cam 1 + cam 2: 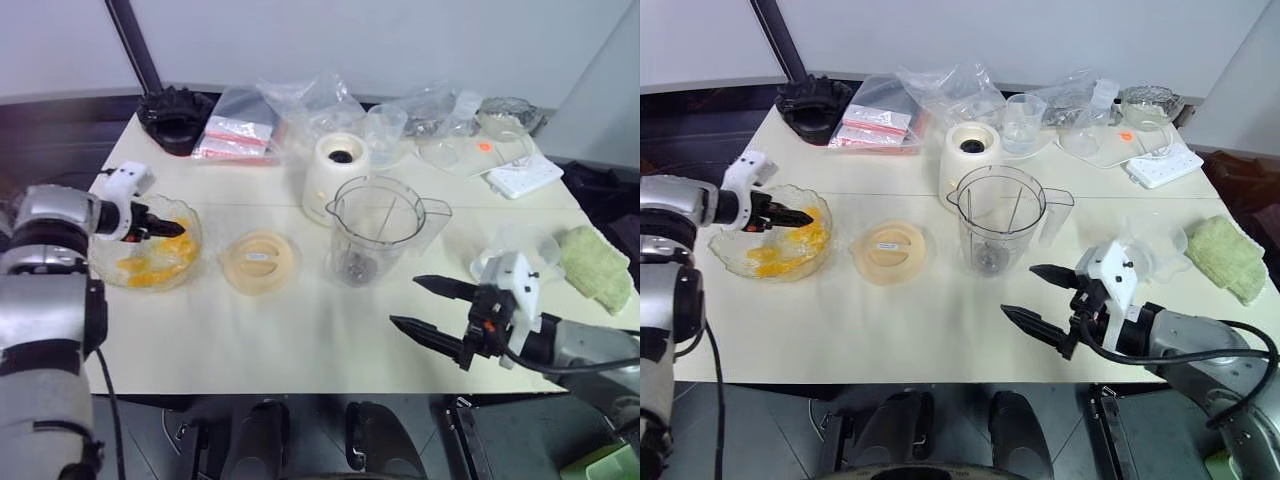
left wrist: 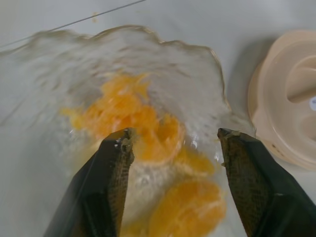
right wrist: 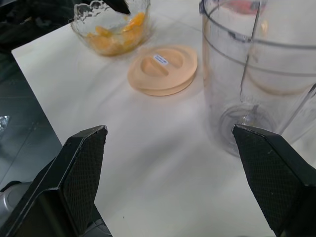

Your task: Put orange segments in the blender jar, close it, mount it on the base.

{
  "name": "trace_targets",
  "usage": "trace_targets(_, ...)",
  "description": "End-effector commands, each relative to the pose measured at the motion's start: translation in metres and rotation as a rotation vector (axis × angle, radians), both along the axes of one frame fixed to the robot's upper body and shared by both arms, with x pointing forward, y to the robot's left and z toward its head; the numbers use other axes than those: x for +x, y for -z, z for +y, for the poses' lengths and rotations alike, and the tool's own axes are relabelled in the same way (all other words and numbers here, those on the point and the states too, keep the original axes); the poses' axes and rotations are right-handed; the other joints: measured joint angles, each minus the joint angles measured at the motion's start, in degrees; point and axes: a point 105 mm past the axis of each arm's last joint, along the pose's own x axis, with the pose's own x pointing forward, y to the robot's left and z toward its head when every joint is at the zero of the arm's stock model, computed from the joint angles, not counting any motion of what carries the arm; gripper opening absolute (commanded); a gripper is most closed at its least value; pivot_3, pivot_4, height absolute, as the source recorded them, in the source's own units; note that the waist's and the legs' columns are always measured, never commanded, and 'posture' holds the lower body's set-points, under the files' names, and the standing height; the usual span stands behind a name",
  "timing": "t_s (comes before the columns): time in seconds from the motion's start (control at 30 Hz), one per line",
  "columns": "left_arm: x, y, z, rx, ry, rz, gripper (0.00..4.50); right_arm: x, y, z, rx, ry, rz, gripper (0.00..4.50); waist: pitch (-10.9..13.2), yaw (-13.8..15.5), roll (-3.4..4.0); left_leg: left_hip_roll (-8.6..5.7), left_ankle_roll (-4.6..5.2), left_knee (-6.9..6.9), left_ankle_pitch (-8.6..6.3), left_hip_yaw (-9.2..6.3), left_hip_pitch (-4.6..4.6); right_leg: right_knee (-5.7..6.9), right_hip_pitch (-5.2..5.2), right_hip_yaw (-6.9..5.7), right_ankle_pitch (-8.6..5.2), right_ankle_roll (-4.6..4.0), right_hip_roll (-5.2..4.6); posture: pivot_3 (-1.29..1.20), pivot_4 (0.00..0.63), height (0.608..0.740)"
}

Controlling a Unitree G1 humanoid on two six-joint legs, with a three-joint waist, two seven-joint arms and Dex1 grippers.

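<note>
left gripper [image 2: 173, 140] part open above the glass bowl [image 1: 112, 262], fingers over the orange segments [image 2: 148, 128], gripping nothing | right gripper [image 1: 428, 305] wide open, empty, above the table [image 1: 300, 340] near its front edge | blender jar [image 1: 378, 228] upright mid-table, lid [image 1: 259, 261] flat between bowl and jar | base [image 1: 335, 172] just behind the jar

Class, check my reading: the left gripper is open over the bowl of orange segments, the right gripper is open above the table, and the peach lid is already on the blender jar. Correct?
One error: the peach lid is not on the blender jar; in the left eye view it lies flat on the table between the bowl and the jar, whose top is open. The rest stands.
</note>
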Motion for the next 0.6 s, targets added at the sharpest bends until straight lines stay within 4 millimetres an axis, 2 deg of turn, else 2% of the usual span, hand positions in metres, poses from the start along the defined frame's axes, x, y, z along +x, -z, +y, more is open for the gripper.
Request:
trace_targets(0.03,0.003,0.006,0.008,0.074,-0.035,-0.023,2.93,-0.004,-0.009,0.006,0.008,-0.016,-0.034,4.29,0.0,0.0,0.00,0.01,0.00,0.00,0.00,0.00,0.00,0.00,0.00,0.00,0.00,0.00,0.02,0.00,0.150,0.740)
trace_targets(0.43,0.015,0.019,0.000,0.106,-0.101,-0.086,2.93,-0.006,-0.003,0.008,0.008,0.012,-0.019,4.29,0.0,0.2,-0.02,-0.04,0.00,0.02,0.00,0.02,0.00,0.00,0.01,0.02,0.07,0.11,-0.05,0.00,0.150,0.740)
trace_targets(0.53,0.016,0.023,-0.002,0.108,-0.114,-0.086,3.80,-0.006,-0.002,0.007,0.007,0.015,-0.018,4.29,0.0,0.0,-0.03,-0.04,0.00,0.02,0.00,0.02,0.00,0.00,0.01,0.02,0.07,0.12,-0.04,0.00,0.150,0.740)
trace_targets(0.57,0.016,0.025,-0.001,0.113,-0.125,-0.089,4.25,-0.006,-0.002,0.007,0.007,0.016,-0.017,4.29,0.0,0.0,-0.03,-0.03,0.00,0.02,0.00,0.03,0.00,0.00,0.01,0.03,0.08,0.13,-0.03,0.00,0.150,0.740)
trace_targets(0.6,0.017,0.025,0.000,0.123,-0.136,-0.094,4.38,-0.006,-0.002,0.007,0.006,0.017,-0.017,4.29,0.0,0.0,-0.02,-0.03,0.00,0.02,0.00,0.03,0.00,0.00,0.00,0.03,0.08,0.13,-0.03,0.00,0.150,0.740)
